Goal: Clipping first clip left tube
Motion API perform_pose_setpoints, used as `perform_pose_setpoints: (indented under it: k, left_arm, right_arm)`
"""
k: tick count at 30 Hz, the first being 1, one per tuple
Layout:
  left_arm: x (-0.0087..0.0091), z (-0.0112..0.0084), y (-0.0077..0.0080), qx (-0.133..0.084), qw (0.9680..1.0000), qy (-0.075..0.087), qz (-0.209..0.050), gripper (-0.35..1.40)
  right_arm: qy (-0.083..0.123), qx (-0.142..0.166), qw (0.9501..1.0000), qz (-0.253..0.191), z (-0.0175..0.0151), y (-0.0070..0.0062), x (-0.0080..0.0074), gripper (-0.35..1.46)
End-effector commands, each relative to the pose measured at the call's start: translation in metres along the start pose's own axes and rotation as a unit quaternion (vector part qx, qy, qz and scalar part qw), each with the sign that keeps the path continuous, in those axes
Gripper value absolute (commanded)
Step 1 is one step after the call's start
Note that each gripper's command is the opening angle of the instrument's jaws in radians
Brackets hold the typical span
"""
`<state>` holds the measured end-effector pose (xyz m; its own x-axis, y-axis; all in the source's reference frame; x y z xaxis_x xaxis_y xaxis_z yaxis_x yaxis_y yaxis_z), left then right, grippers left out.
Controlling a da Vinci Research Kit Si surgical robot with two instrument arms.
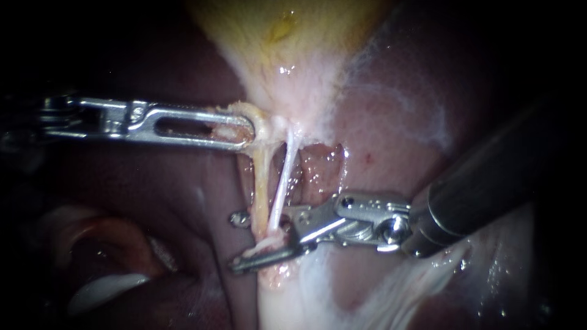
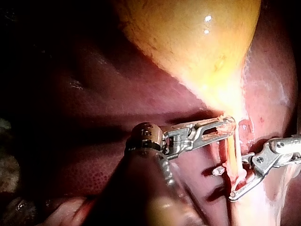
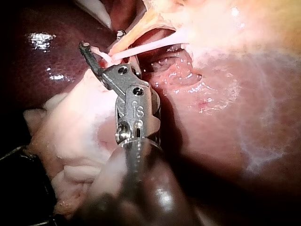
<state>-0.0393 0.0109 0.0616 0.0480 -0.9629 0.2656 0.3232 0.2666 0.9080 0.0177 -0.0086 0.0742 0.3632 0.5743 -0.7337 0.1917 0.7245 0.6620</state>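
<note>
The yellow gallbladder narrows down to two tubes: a thicker yellowish left tube and a thin white right tube. My left instrument comes in level from the left, its slotted jaws shut on the gallbladder's neck just above the tubes. My right instrument reaches in from the right. Its jaws stand open astride the lower ends of both tubes, one jaw behind them and one in front. The left wrist view shows the same hold and the open jaws; the right wrist view shows them around the tubes.
Dark red liver lies around and behind the tubes, with a raw pit just to their right. Pale fatty tissue spreads under my right instrument. A dark fold with a white patch sits at the lower left.
</note>
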Motion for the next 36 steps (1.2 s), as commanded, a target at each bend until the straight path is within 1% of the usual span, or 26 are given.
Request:
perform_pose_setpoints:
  k: [1, 7, 21, 36]
  left_arm:
    - [0.0000, 0.0000, 0.0000, 0.000, 1.0000, 0.000, 0.000, -0.35]
    - [0.0000, -0.0001, 0.0000, 0.000, 1.0000, 0.000, 0.000, -0.35]
    - [0.0000, -0.0003, 0.0000, 0.001, 1.0000, 0.001, 0.000, -0.35]
    - [0.0000, -0.0005, 0.0001, 0.001, 1.0000, 0.001, 0.000, -0.35]
  right_arm:
    - [0.000, 0.000, 1.0000, 0.000, -0.0001, 0.0000, 0.0000, 0.49]
    - [0.001, -0.004, 1.0000, 0.000, -0.0010, 0.0000, -0.0002, 0.49]
    - [0.005, -0.020, 0.9998, -0.003, -0.0051, 0.0006, -0.0006, 0.49]
    - [0.007, -0.032, 0.9995, -0.001, -0.0082, 0.0011, -0.0012, 0.49]
